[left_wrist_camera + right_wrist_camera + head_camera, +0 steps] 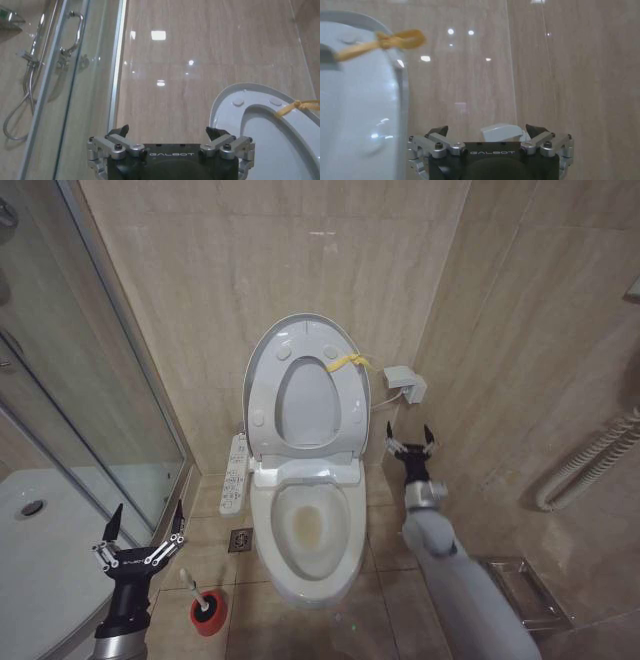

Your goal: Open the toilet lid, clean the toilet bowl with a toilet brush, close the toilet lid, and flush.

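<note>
- Left gripper [140, 532] hung low, jaws wide apart, to the left of the toilet brush [199, 598] in its red holder [209, 612].
- Toilet bowl [310, 530] sat uncovered on the floor.
- Right gripper [410, 438] hovered beside it, jaws apart, empty.
- Toilet lid [306, 385] stood upright against the wall, yellow strap [349, 361] at its rim.

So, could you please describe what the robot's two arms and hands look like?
Both hands, left hand and right hand, have a black body marked GALBOT in white, silver metal linkages with bolts, and two black pointed fingertips. Behind each sits a silver-grey wrist cylinder. The right arm has a smooth light grey shell. No loose cables are visible.
</note>
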Controlling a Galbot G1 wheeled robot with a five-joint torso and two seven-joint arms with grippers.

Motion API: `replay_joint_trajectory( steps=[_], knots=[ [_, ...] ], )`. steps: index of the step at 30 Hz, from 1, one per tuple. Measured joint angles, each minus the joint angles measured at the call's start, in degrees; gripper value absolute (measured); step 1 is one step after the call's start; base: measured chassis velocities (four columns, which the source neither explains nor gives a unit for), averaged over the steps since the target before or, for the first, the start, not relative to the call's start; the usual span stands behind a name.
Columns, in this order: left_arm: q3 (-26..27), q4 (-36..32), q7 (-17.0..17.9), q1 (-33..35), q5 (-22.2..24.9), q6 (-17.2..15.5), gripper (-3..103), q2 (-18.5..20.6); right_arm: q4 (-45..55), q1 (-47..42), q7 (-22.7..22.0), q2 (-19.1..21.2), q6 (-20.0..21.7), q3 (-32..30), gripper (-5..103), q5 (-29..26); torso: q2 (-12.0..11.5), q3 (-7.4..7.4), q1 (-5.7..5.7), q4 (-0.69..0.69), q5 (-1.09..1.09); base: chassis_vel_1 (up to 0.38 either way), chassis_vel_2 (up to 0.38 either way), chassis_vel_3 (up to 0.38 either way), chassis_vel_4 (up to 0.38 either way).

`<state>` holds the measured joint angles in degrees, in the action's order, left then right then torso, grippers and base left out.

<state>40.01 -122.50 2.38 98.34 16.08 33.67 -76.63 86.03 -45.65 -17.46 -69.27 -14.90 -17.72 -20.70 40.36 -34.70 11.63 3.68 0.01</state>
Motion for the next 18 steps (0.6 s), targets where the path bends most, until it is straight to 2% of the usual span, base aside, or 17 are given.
replay_joint_trajectory(
  steps=[2,5,13,18],
  knots=[
    [0.86,-0.22,0.03,0.29,-0.01,-0.21,100,-0.14,-4.15,5.68,0.74,0.75,0.92,2.27,100,-3.11,0.00,0.00,0.00,-0.02,-0.01,0.000,0.000,0.000,0.000],
    [1.60,-0.22,0.05,0.40,-0.09,-0.30,100,-0.57,-8.43,10.41,2.15,0.78,1.17,4.30,100,-4.48,0.00,0.00,0.00,-0.03,-0.01,0.000,0.000,0.000,0.000],
    [3.43,-2.72,0.13,1.79,0.36,-0.49,100,-1.77,-22.65,22.16,7.82,0.14,-0.81,8.56,100,-3.26,0.00,0.00,0.01,-0.01,-0.01,0.000,0.000,0.000,0.000],
    [5.00,-4.03,0.21,2.75,1.27,-0.54,100,-1.55,-26.42,25.83,10.45,0.40,-1.33,9.85,100,-3.02,0.00,0.01,0.00,0.00,-0.01,0.000,0.000,0.000,0.000]
  ],
)
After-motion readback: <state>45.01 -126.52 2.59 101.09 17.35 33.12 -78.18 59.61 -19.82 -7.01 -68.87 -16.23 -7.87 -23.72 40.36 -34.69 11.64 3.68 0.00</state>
